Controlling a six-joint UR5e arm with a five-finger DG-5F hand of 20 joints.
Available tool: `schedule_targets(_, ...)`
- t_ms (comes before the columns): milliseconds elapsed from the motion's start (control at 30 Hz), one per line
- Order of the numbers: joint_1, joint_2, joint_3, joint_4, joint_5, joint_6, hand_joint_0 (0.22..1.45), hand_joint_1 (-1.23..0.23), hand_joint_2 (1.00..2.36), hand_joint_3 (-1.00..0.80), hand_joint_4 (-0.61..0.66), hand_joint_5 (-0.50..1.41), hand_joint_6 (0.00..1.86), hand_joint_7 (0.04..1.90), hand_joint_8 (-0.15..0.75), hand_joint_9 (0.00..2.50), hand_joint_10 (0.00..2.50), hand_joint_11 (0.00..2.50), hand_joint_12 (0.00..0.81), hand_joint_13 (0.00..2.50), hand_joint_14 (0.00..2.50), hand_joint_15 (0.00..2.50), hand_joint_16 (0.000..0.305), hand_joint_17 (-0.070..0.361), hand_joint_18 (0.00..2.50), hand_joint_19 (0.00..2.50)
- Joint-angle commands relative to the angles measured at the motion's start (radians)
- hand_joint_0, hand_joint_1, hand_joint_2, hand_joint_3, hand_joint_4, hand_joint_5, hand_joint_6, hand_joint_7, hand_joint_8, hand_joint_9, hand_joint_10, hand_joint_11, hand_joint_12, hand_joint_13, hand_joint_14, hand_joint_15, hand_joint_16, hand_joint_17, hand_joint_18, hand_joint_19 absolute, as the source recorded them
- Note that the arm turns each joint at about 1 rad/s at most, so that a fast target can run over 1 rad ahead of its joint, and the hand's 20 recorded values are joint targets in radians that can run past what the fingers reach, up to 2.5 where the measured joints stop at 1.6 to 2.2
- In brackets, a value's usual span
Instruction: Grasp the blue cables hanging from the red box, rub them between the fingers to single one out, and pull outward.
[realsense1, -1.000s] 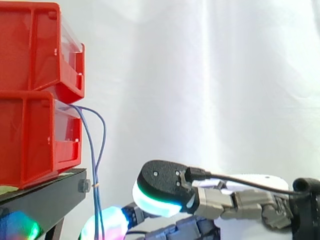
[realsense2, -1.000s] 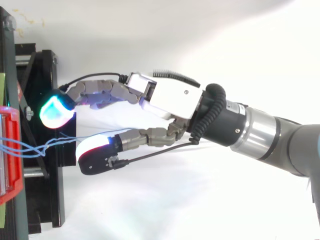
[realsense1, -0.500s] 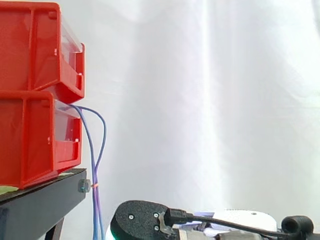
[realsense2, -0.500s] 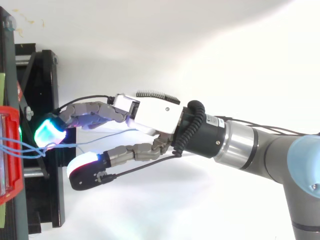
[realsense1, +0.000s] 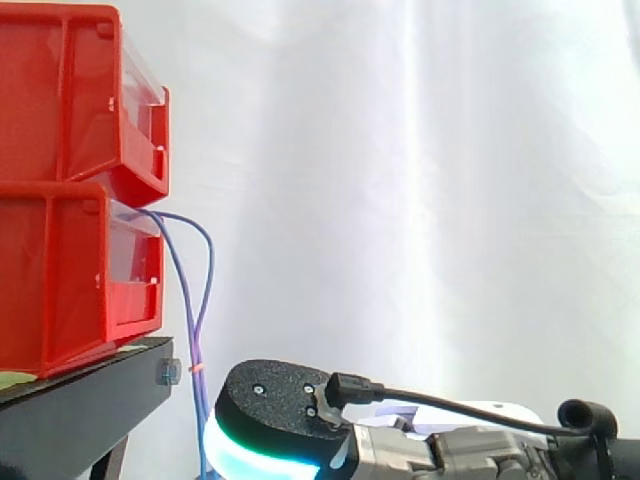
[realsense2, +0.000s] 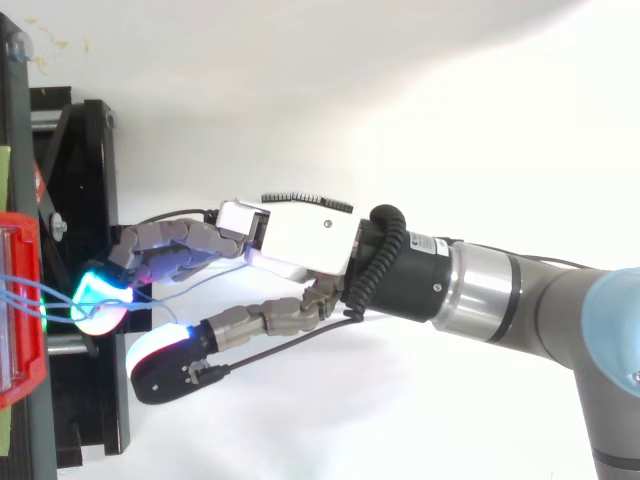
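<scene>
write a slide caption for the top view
Open robot hand at the blue cables that hang from the red box

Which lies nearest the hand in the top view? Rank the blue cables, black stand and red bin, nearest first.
1. Blue cables, reaching the hand at its left end.
2. Black stand, beneath and left of it.
3. Red bin, at the view's left edge, farthest.
</scene>
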Motion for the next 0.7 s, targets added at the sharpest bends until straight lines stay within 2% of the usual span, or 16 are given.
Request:
schedule_targets(0,-0.001,0.024,0.0,-0.087,-0.021,0.007,0.54,-0.6,1.0,-0.5,0.38,-0.12,0.5,1.0,0.242,0.62,0.0,0.0,0.311,0.47,0.0,0.08,0.04,0.091,0.55,0.37)
schedule_targets(33,-0.004,0.03,0.0,-0.117,-0.021,0.009,0.54,-0.6,1.0,-0.5,0.38,-0.12,0.5,1.01,0.242,0.62,0.0,0.0,0.311,0.48,0.0,0.09,0.04,0.09,0.55,0.37)
schedule_targets(100,-0.004,0.032,0.0,-0.129,-0.021,0.01,0.55,-0.59,1.0,-0.5,0.38,-0.12,0.5,1.04,0.241,0.63,0.0,0.01,0.31,0.48,0.0,0.09,0.04,0.09,0.55,0.36)
schedule_targets(433,-0.018,0.04,0.0,-0.156,-0.024,0.03,0.55,-0.59,1.0,-0.5,0.37,-0.11,0.5,1.11,0.241,0.66,0.0,0.02,0.313,0.51,0.0,0.1,0.039,0.089,0.57,0.37)
schedule_targets(600,-0.027,0.069,0.0,-0.196,-0.024,0.026,0.56,-0.58,1.0,-0.5,0.36,-0.11,0.5,1.11,0.243,0.66,0.0,0.03,0.311,0.52,0.0,0.1,0.039,0.087,0.57,0.37)
schedule_targets(667,-0.033,0.086,0.0,-0.233,-0.024,0.021,0.56,-0.58,1.0,-0.5,0.36,-0.11,0.5,1.11,0.244,0.67,0.0,0.03,0.309,0.52,0.0,0.1,0.039,0.087,0.57,0.37)
